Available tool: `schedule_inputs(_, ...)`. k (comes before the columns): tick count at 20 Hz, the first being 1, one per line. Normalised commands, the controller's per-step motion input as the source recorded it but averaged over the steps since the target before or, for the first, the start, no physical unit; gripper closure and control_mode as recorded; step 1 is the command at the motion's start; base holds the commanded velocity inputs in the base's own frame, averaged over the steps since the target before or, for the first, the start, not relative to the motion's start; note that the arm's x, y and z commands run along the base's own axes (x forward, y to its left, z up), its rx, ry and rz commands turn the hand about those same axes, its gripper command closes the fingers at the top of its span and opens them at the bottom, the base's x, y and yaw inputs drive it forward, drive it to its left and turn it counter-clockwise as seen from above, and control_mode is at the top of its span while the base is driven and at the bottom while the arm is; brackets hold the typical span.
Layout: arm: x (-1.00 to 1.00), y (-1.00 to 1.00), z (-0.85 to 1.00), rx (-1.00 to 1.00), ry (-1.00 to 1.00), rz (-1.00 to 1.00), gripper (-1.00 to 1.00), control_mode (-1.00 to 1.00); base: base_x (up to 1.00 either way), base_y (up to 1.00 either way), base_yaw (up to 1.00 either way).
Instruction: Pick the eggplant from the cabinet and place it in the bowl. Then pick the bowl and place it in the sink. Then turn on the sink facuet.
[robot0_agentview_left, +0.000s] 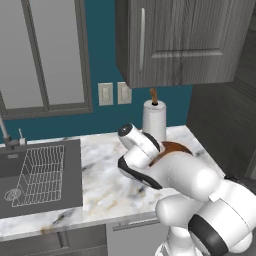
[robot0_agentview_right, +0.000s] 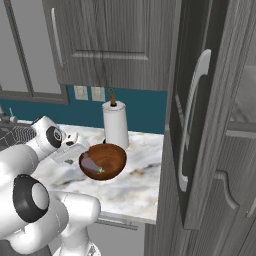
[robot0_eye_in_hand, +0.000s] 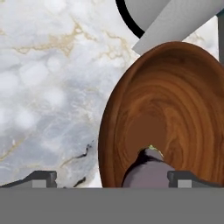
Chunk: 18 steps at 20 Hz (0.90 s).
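Wide open and holding nothing, the gripper (robot0_eye_in_hand: 111, 177) hangs over the bowl (robot0_eye_in_hand: 175, 96). Inside the bowl lies the eggplant (robot0_agentview_right: 91, 163), near the paper towel roll (robot0_agentview_right: 115, 125).

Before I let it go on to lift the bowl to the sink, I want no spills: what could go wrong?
The eggplant lies loose in the bowl, so a tilted lift could roll it out. The paper towel roll stands close behind the bowl and could be knocked. The open gripper has only the glossy rim to grasp; it may slip.

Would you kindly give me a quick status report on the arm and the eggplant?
Gripper open, over the bowl rim. Eggplant lying inside bowl, released. Bowl on counter by paper towel roll; sink to the left.
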Motion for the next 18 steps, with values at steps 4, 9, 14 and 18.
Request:
schedule_inputs(4,0.0,-0.08,-0.28,0.0,0.03,0.0,-1.0,-1.0,0.0,0.0,0.0)
schedule_inputs(9,0.0,-0.38,-0.14,0.0,0.0,0.0,-1.0,-1.0,0.0,0.0,0.0)
schedule_inputs(14,0.13,-0.59,-0.01,0.0,0.0,0.0,-1.0,-1.0,0.0,0.0,0.0)
schedule_inputs(18,0.2,-0.4,-0.09,0.0,0.01,0.0,-1.0,-1.0,0.0,0.0,0.0)
